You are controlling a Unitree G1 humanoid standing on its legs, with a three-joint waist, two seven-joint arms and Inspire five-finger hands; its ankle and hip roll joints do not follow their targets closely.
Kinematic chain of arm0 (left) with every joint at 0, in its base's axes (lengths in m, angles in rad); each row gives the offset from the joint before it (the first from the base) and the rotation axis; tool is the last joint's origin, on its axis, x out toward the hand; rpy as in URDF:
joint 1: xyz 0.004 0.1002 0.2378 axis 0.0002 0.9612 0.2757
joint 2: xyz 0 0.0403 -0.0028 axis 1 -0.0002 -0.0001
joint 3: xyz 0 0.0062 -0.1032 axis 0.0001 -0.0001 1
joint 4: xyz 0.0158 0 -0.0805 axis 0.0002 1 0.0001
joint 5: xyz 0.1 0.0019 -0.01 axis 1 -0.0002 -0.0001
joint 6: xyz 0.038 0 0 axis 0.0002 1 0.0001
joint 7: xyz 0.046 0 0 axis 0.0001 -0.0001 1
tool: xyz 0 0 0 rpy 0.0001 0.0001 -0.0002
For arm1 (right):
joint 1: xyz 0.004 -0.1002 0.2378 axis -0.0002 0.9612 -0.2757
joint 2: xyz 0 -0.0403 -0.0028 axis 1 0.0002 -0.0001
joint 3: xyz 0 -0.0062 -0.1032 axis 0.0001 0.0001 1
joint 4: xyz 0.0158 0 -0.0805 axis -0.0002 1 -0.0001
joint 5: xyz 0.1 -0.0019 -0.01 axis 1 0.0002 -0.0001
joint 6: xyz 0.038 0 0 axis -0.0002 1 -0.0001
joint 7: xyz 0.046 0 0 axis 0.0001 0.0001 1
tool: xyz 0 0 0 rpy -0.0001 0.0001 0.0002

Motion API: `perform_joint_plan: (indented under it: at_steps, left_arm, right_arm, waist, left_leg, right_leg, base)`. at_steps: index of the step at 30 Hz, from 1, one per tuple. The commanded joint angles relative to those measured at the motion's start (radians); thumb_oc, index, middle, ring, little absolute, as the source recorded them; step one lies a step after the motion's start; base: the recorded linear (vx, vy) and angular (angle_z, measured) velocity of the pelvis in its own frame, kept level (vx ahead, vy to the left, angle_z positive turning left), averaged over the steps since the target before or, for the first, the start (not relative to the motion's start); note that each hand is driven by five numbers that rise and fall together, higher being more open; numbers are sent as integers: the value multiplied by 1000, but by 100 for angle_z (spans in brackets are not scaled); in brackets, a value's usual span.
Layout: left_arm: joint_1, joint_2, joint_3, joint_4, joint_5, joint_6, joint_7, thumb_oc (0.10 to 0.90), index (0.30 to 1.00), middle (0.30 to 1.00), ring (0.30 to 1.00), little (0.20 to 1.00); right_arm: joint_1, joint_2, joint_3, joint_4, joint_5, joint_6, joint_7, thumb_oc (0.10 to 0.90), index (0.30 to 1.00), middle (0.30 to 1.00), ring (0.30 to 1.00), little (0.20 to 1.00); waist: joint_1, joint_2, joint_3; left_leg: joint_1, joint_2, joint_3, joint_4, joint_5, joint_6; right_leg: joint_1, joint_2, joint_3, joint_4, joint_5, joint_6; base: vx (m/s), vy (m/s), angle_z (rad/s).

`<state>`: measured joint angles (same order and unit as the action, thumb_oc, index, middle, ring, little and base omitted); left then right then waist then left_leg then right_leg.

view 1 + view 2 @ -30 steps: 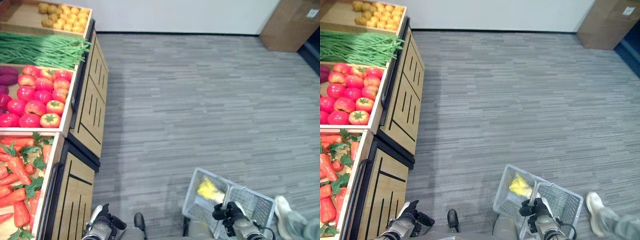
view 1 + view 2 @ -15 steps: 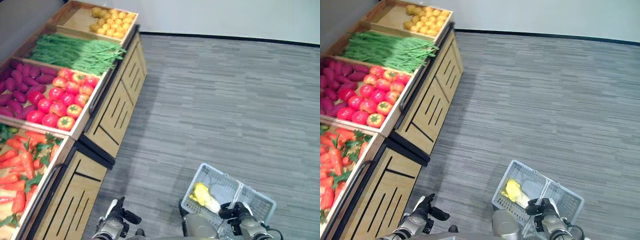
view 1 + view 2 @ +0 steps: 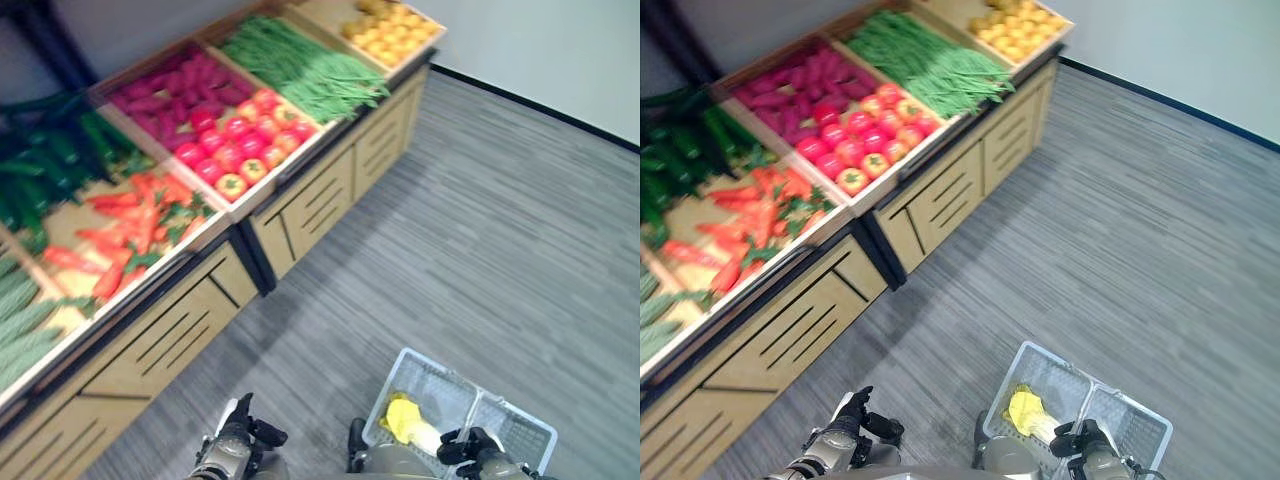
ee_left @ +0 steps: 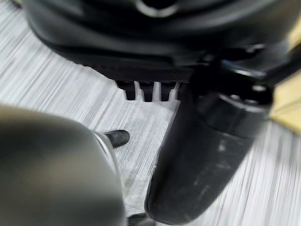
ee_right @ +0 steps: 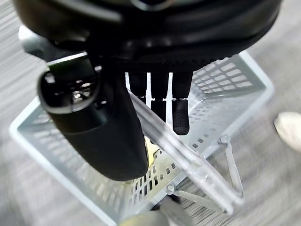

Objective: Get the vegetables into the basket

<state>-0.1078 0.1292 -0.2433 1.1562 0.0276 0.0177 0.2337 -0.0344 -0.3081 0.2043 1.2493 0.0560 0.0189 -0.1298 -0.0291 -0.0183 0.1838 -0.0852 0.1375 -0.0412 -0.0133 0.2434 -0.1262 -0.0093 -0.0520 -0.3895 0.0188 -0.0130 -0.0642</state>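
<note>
Left eye view: the produce stand (image 3: 300, 200) is the largest thing here and serves as the landmark, its wooden bins running along a dark-edged front. From its far end they hold yellow fruit (image 3: 385, 25), green beans (image 3: 300, 60), purple sweet potatoes (image 3: 165, 85) with tomatoes (image 3: 235, 150) in front, carrots (image 3: 130, 225), and cucumbers (image 3: 50, 160) behind those.

Out on the grey floor, well apart from the stand's front, hangs the light grey plastic basket (image 3: 425, 385). A yellow vegetable (image 3: 405, 420) already lies in the basket's half nearer the stand. In the right wrist view the right hand (image 5: 117, 117) has its fingers curled round the basket's clear handle (image 5: 183, 155), carrying it.

The left hand (image 3: 240, 445) shows low down, nearer the stand than the basket is. Its fingers are fully open and it holds nothing.

The step in hand looks like closing on the stand for another vegetable. To do it well, the robot should keep the basket level and clear of the stand's edge, stop within the left hand's reach of a bin, and take a single vegetable.
</note>
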Motion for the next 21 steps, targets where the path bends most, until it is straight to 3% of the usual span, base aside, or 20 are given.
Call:
perform_joint_plan:
  at_steps: [1,2,3,6,8,14,21]
  left_arm:
    - [-4,48,-23,-5,13,15,6,900,1000,1000,1000,1000]
    - [-10,50,-27,-8,24,18,-2,900,1000,1000,1000,1000]
    - [-11,50,-32,-7,34,19,-7,900,1000,1000,1000,1000]
    - [-12,49,-31,0,44,24,-14,900,1000,1000,1000,1000]
    - [-1,55,-25,8,55,27,-16,900,1000,1000,1000,1000]
    - [27,89,7,37,83,36,-17,900,1000,1000,1000,1000]
    - [35,105,19,40,89,35,-15,900,1000,1000,1000,1000]
  right_arm:
    - [26,-31,32,26,-45,9,4,400,300,300,300,300]
    - [40,-34,11,26,-40,10,-1,400,300,300,300,300]
    - [52,-36,-1,31,-38,14,-1,400,300,300,300,300]
    - [61,-33,-16,35,-37,17,-5,400,300,300,300,300]
    - [57,-25,-16,38,-37,18,-6,400,300,300,300,300]
    - [39,21,4,47,-54,23,-1,400,300,300,300,300]
    - [24,32,0,38,-59,27,2,400,300,300,300,300]
  waist:
    - [5,7,26]
    - [-11,19,24]
    - [-20,26,25]
    - [-23,34,25]
    - [-18,35,24]
    - [18,-16,10]
    - [37,-55,6]
  left_leg:
    - [140,59,245,68,-129,-13]
    - [139,97,392,30,-107,-28]
    - [127,107,456,8,-90,-34]
    - [87,120,516,-6,-55,-40]
    - [86,121,513,-16,-53,-39]
    - [116,66,513,-44,-111,-6]
    - [122,-1,519,-17,-188,43]
  right_leg:
    - [-51,-76,96,83,-20,157]
    - [-37,-104,13,89,-19,168]
    - [-20,-121,-30,89,-24,176]
    - [6,-143,-93,90,-20,188]
    - [12,-146,-103,96,-15,191]
    - [21,-184,-67,80,32,227]
    - [20,-235,-21,104,67,268]
  base:
    - [-113,-9,173]
    - [-80,38,191]
    - [-34,64,170]
    - [-20,62,172]
    - [69,134,58]
    - [34,143,7]
    - [45,187,-9]
